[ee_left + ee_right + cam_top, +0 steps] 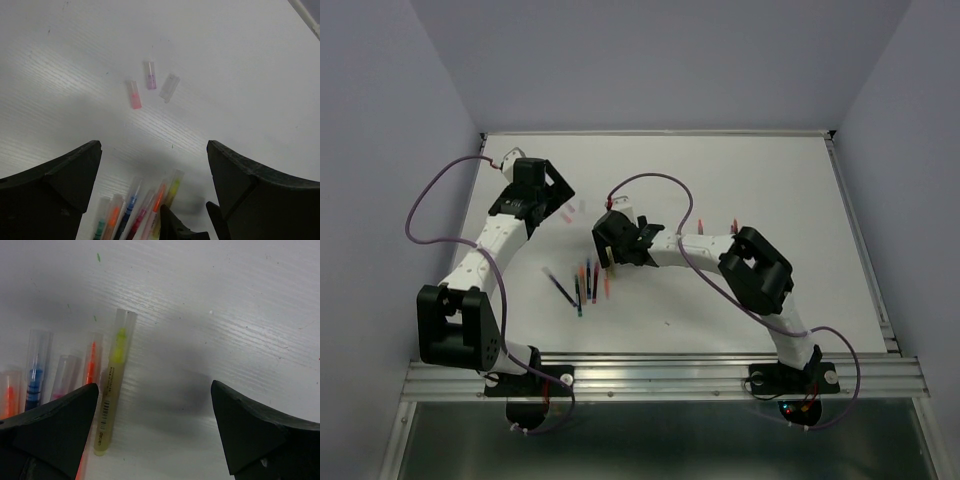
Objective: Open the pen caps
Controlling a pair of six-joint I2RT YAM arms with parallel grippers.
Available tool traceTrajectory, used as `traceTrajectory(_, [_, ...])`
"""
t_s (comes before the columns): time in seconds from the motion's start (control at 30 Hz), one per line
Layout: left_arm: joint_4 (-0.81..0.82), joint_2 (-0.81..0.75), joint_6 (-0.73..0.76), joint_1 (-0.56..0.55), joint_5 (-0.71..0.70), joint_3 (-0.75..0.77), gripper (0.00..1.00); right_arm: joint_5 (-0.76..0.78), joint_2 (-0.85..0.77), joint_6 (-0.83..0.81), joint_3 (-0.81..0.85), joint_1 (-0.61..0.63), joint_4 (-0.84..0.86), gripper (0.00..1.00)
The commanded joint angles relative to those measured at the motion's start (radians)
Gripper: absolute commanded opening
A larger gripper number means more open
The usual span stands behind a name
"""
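Observation:
Several pens (586, 285) lie side by side on the white table (760, 190), and most still wear clear caps. In the right wrist view a yellow-green pen (112, 382) lies nearest, then an orange pen (91, 365) and a blue pen (35, 376). My right gripper (612, 258) (155, 395) hovers open just right of the yellow-green pen, holding nothing. Three loose pen caps lie apart, pink (134, 95), purple (150, 75) and clear (169, 88). My left gripper (558, 195) (154, 150) stands open and empty above the table, to the left of these caps.
Two small red bits (700, 226) (734, 222) lie on the table beside the right arm's forearm. The right arm's black fingers (172, 227) show at the bottom of the left wrist view. A metal rail (660, 375) borders the near edge.

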Motion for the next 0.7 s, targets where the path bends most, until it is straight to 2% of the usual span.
traceTrajectory(0.0, [0.042,-0.045,0.019,-0.002,-0.004,-0.016,0.99,0.056,0.025,0.001,0.062,0.027,-0.026,1.00])
traceTrajectory(0.2, [0.050,-0.048,0.017,-0.002,-0.002,-0.022,0.99,0.108,0.045,0.028,0.059,0.037,-0.095,0.98])
traceTrajectory(0.3, [0.050,-0.045,0.017,-0.002,-0.002,-0.021,0.99,0.111,0.034,0.050,0.027,0.037,-0.101,0.82])
traceTrajectory(0.33, [0.050,-0.042,0.015,-0.001,-0.002,-0.019,0.99,0.104,0.030,0.058,0.016,0.037,-0.102,0.73])
traceTrajectory(0.37, [0.051,-0.041,0.015,-0.001,-0.001,-0.019,0.99,0.099,0.023,0.061,-0.001,0.037,-0.102,0.68])
traceTrajectory(0.4, [0.051,-0.039,0.014,-0.001,0.001,-0.018,0.99,0.098,0.020,0.065,-0.010,0.037,-0.102,0.57])
traceTrajectory(0.53, [0.051,-0.033,0.014,-0.001,0.002,-0.014,0.99,0.076,0.011,0.082,-0.046,0.046,-0.104,0.37])
traceTrajectory(0.67, [0.053,-0.025,0.015,-0.001,0.010,-0.011,0.99,0.056,0.007,0.098,-0.073,0.046,-0.102,0.23])
